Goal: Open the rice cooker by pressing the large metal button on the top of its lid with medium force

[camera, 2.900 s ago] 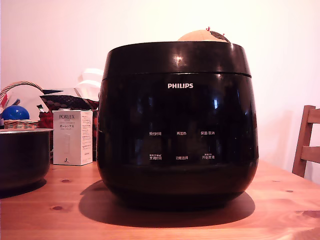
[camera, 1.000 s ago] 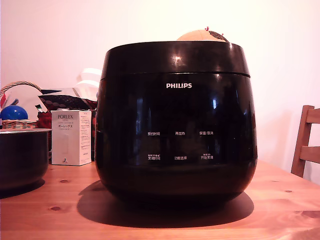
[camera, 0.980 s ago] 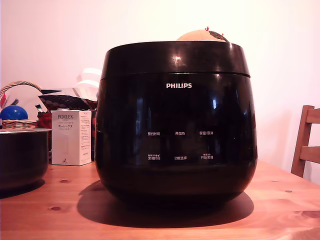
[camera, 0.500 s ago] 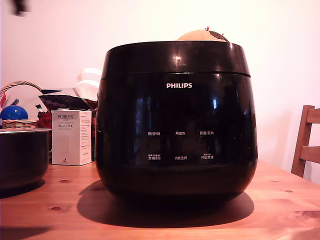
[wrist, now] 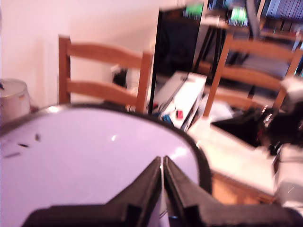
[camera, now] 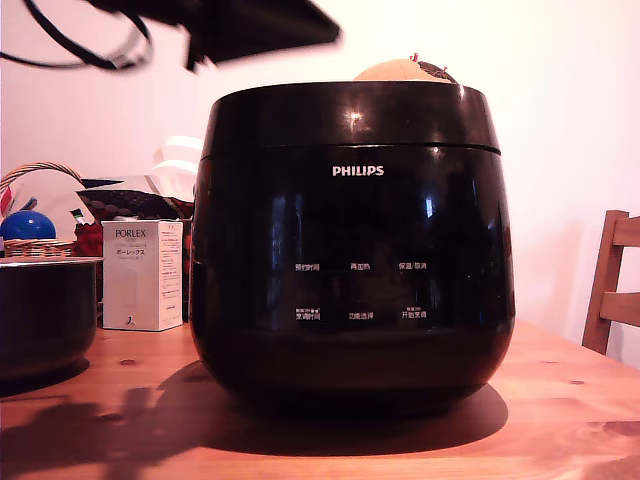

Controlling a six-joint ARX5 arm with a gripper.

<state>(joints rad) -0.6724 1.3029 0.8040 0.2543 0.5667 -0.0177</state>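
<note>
glossy black rice cooker (camera: 352, 240) upright, lid (camera: 350, 115) closed.

The gripper (wrist: 162, 163), its two fingers pressed together, hangs above the lid (wrist: 94, 161) of the rice cooker (camera: 350, 240), over the lid's near part, not touching it as far as the wrist view shows. In the exterior view the arm (camera: 250, 25) sits above and toward that view's left of the cooker's top. Below the gripper the cooker stands on the table (camera: 560, 420). Lower and farther to the exterior view's left stand a box (camera: 143, 275), a pot (camera: 45, 315) in front of a basket (camera: 40, 210). Beyond the gripper, past the lid's far edge, stand two chairs (wrist: 102, 78), side by side.
</note>
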